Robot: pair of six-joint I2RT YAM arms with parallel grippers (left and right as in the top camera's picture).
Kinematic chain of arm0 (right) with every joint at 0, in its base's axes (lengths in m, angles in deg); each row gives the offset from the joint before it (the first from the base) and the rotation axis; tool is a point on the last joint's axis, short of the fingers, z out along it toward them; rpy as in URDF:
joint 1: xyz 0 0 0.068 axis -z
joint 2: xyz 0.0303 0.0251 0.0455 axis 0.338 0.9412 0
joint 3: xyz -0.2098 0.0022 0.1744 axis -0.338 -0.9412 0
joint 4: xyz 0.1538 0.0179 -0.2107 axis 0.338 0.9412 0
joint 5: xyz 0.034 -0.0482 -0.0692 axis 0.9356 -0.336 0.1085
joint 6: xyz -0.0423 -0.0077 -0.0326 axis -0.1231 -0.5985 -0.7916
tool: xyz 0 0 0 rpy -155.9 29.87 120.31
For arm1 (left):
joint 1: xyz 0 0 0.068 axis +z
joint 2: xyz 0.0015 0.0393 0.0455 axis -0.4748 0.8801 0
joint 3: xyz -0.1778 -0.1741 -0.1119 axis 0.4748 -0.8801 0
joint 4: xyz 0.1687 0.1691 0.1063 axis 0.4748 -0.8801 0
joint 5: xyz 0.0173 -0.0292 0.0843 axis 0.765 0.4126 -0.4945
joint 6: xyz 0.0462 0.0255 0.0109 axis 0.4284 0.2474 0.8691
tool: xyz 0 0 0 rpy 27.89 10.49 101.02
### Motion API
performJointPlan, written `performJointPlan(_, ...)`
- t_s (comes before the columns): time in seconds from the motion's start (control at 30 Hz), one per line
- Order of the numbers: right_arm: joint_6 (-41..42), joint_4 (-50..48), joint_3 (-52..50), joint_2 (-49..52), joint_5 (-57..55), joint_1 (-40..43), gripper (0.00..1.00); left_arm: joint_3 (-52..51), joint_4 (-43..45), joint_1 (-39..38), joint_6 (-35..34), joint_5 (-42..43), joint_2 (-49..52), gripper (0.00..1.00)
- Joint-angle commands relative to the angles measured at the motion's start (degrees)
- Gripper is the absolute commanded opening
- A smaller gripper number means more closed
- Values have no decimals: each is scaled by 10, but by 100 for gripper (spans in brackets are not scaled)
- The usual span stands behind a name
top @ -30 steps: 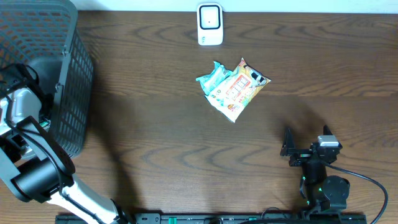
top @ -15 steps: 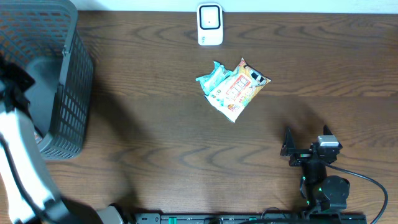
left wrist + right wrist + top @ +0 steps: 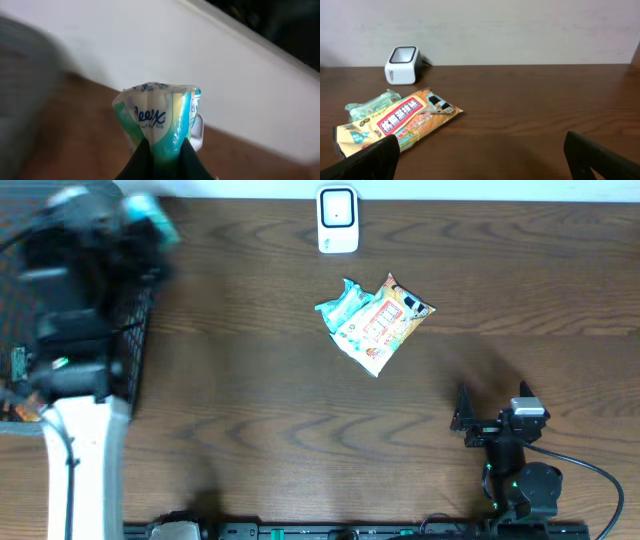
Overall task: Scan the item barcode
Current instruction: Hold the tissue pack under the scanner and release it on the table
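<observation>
The table is bare wood across the middle and the lower left of the overhead view, with open room there. The scanner stands at the top centre edge. A snack packet and a green packet lie together just below it, touching each other and apart from the scanner. A mesh basket fills the upper left corner.

The left claw is blurred in the overhead view, above the basket's upper right rim. Its wrist view shows its fingers pressed together on the lower end of a tissue pack. The pack stands upright above them, clear of the table.

The right claw sits at the lower right, well apart from the packets. Its fingers are spread wide at the bottom corners of its wrist view, holding and touching nothing.
</observation>
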Motion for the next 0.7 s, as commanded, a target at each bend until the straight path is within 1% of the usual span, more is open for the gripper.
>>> performJointPlan(0.0,-7,3,-1,-3,-3,-1,99,4,1,-87,86,-33,50,7)
performJointPlan(0.1,-7,3,-1,-3,-3,-1,99,4,0,-144,102,-72,120,8)
performJointPlan(0.17,-7,3,-1,-3,-3,-1,99,4,3,-165,114,-72,162,8)
performJointPlan(0.33,-7,3,-1,-3,-3,-1,99,4,36,-201,120,-72,286,8)
performJointPlan(0.47,-7,3,-1,-3,-3,-1,99,4,69,-214,120,-71,361,9)
performJointPlan(0.5,-7,3,-1,-3,-3,-1,99,4,75,-216,120,-71,374,10)
performJointPlan(0.53,-7,3,-1,-3,-3,-1,99,4,81,-218,120,-71,387,17)
performJointPlan(0.57,-7,3,-1,-3,-3,-1,99,4,85,-219,120,-71,394,28)
performJointPlan(0.67,-7,3,-1,-3,-3,-1,99,4,85,-220,120,-71,404,31)
